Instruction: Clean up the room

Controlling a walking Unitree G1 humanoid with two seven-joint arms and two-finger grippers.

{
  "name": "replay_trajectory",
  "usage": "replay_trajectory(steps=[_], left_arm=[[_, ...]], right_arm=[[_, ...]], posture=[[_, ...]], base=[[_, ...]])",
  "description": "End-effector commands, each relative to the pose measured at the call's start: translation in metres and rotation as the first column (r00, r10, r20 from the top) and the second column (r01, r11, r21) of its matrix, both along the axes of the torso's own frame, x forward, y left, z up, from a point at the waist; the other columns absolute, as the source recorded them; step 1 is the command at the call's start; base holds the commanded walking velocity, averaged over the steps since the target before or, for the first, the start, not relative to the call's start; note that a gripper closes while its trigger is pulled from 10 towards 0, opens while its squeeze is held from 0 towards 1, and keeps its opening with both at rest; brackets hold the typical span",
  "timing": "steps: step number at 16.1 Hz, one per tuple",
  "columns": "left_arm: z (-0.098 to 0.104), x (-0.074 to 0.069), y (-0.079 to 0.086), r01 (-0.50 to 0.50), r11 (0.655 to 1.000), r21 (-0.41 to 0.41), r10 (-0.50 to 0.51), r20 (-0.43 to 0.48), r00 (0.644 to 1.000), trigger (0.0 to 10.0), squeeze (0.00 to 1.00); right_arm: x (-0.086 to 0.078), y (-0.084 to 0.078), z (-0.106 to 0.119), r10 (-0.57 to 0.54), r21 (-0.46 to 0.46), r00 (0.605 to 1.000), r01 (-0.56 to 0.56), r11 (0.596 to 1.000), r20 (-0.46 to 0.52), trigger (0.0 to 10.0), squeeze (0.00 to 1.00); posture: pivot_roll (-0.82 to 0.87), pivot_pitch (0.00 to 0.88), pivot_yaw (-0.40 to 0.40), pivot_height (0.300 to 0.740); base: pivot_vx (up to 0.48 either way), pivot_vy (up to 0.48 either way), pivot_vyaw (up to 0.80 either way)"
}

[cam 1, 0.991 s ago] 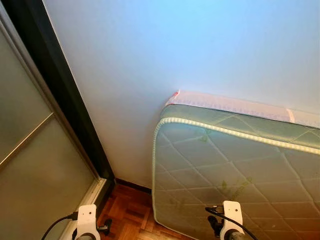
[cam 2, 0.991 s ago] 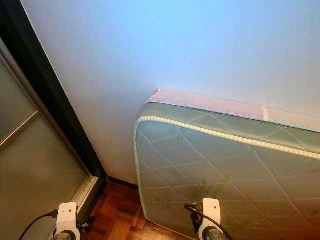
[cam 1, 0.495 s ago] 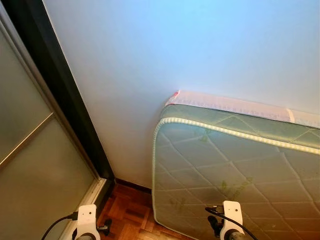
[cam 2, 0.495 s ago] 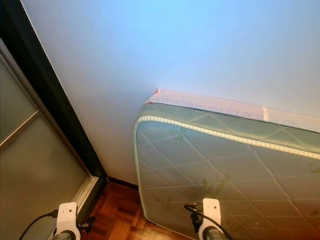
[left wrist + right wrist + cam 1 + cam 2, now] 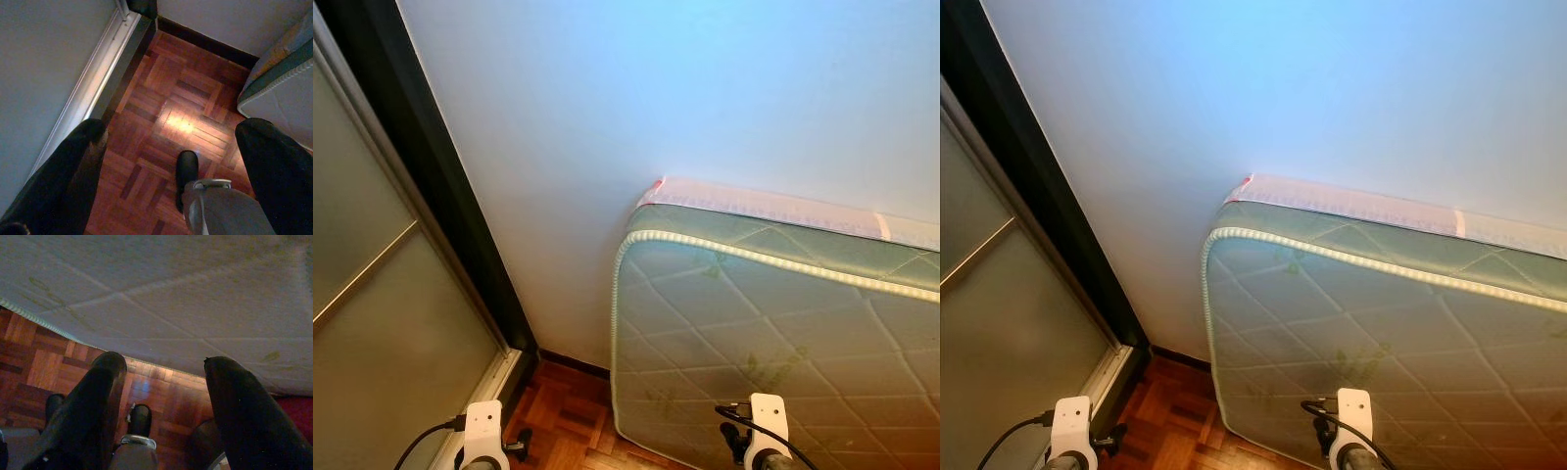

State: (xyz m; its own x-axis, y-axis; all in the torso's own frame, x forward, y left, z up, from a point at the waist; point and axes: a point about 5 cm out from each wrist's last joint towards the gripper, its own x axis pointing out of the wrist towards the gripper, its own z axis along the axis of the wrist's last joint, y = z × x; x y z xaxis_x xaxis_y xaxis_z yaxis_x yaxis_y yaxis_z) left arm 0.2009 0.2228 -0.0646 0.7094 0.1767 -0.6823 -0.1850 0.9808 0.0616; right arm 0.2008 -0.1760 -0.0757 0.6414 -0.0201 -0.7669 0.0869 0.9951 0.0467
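Note:
A pale green quilted mattress (image 5: 773,333) stands on its edge against the white wall, with a pink-white strip along its top. My left arm (image 5: 481,436) and right arm (image 5: 767,426) hang low at the bottom of the eye views. In the left wrist view my left gripper (image 5: 171,129) is open over bare parquet, the mattress corner (image 5: 288,93) off to one side. My right gripper (image 5: 164,361) is open too, nothing between its fingers, with the mattress face (image 5: 171,293) just beyond them.
A frosted sliding door (image 5: 382,323) in a dark frame (image 5: 440,196) stands on my left. The white wall (image 5: 656,88) is straight ahead, with a dark baseboard (image 5: 570,364). A narrow strip of parquet floor (image 5: 568,416) lies between door and mattress. My own foot (image 5: 187,169) is below the left gripper.

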Motion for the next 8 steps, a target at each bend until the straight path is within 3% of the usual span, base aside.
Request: replay_trajectory(steps=[1,8], left_arm=[[0.0085,0.0232,-0.0090,0.131,0.987,-0.098,-0.136,-0.046,0.990,10.0,0.00],[0.0086,0.0229,-0.0083,0.129,0.987,-0.095,-0.133,-0.044,0.990,10.0,0.00]], right_arm=[[0.0193,-0.0138,0.0118,-0.009,0.096,1.000,0.009,0.995,0.006,10.0,0.00],[0.0193,-0.0140,0.0116,0.009,0.077,1.000,-0.009,0.997,-0.009,10.0,0.00]], posture=[[0.21,0.000,-0.066,0.740],[0.21,0.000,-0.066,0.740]], base=[[0.000,0.000,0.00],[0.000,0.000,0.00]])
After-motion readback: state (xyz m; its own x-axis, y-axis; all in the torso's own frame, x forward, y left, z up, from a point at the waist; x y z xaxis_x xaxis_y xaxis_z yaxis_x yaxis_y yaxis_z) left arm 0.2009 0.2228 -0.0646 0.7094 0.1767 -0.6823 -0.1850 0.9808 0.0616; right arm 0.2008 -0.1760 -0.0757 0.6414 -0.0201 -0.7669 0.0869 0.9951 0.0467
